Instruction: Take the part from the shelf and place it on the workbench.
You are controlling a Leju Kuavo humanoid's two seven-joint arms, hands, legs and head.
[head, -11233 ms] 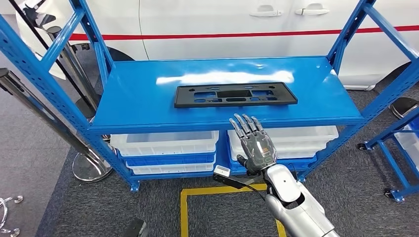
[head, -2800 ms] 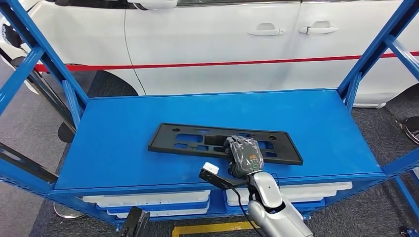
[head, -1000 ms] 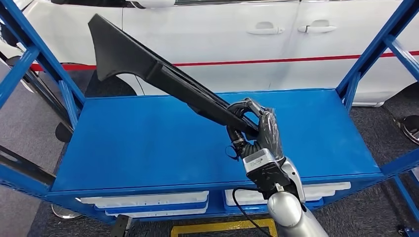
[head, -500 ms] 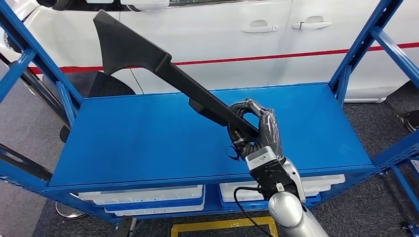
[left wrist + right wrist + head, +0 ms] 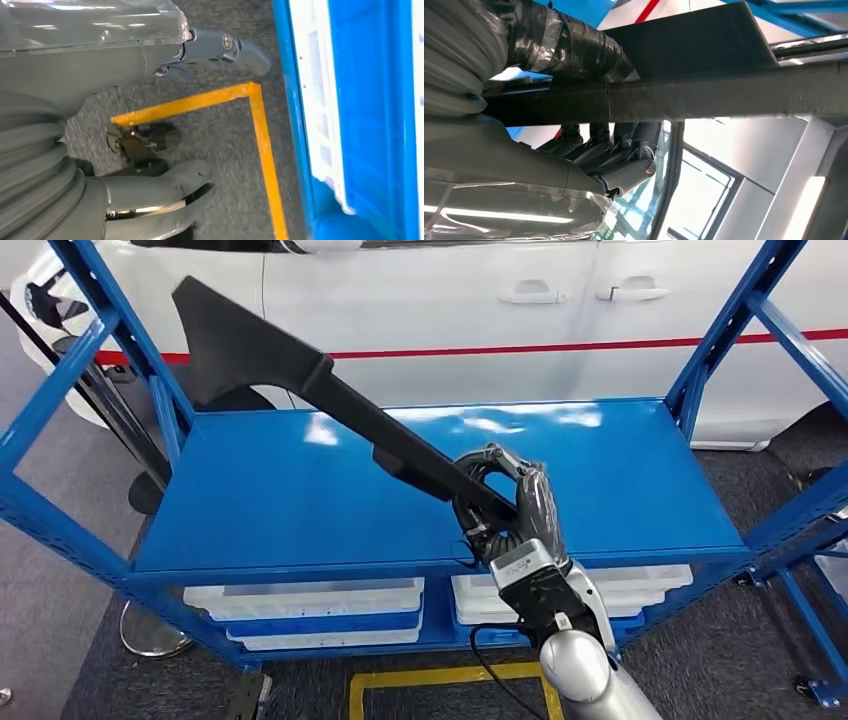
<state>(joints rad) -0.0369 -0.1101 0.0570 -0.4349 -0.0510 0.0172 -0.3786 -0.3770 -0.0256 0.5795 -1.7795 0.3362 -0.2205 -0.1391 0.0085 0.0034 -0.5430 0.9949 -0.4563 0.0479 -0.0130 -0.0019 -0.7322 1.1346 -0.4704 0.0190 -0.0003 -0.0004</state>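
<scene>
Lower centre of the head view: right hand (image 5: 505, 510) wrapped tight around one end of the long black part (image 5: 330, 390), thumb and fingers closed across the narrow bar. Part clear of the blue shelf (image 5: 300, 500), slanting from the hand up to the upper left of the frame, broad flared end high against the white car (image 5: 450, 330). Seen close in the right wrist view too: dark fingers (image 5: 589, 142) hooked under the bar (image 5: 724, 95), taped thumb pressed on the opposite face.

Judged stiff moulded plastic, light for its length, holding its line with no sag. Held at one end, so long leverage and a likely tendency to swing or twist in the grasp; a hold nearer the middle would balance better. Smooth faces, possibly slippery. Free end close to the blue upright (image 5: 130, 350), worth minding on withdrawal.

Left hand (image 5: 165, 187) hanging above grey floor and yellow line (image 5: 265, 150), holding nothing, fingers loosely apart.
</scene>
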